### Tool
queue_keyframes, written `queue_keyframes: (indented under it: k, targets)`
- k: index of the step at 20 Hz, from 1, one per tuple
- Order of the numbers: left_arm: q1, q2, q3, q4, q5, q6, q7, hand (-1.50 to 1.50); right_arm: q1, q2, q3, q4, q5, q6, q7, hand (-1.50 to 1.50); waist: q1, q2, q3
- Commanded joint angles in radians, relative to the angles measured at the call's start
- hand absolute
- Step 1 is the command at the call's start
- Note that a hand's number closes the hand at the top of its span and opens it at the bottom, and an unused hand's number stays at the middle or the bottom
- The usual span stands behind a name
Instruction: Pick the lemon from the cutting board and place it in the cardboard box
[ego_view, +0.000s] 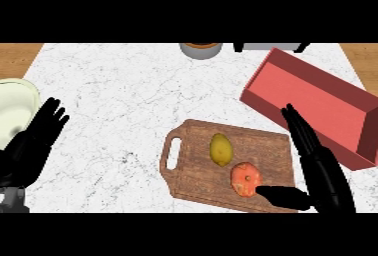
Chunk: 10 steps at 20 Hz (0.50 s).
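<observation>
A yellow lemon (221, 149) lies near the middle of the brown wooden cutting board (196, 177). Just below and right of it on the board sits an orange-red round fruit (245, 179). The box (314, 105) looks red, is open-topped and stands at the right, beyond the board's far right corner. My right hand (319, 167) is open over the board's right edge, fingers straight and pointing away, thumb (280, 195) stretched left toward the orange-red fruit. It holds nothing. My left hand (31, 145) rests open at the left edge, fingers up.
A pale green plate (15, 107) lies at the left edge, partly behind my left hand. A grey cup or bowl (200, 49) and a grey object (269, 47) sit at the counter's far edge. Wood surface shows past the white marble counter's corners.
</observation>
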Motion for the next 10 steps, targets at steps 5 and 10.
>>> queue_keyframes:
  k: [5, 10]
  targets:
    - [-0.005, -0.029, -0.037, -0.073, -0.026, 0.037, 0.040, 0.00, -0.216, 0.055, 0.136, -0.029, 0.102, 0.409, 0.536, -1.50, 0.024, 0.003, 0.003]
    - [-0.016, 0.013, 0.025, -0.060, 0.014, -0.011, 0.062, 0.00, -0.406, 0.224, 0.132, 0.035, 0.025, 0.608, 0.805, -1.50, 0.021, 0.004, 0.005]
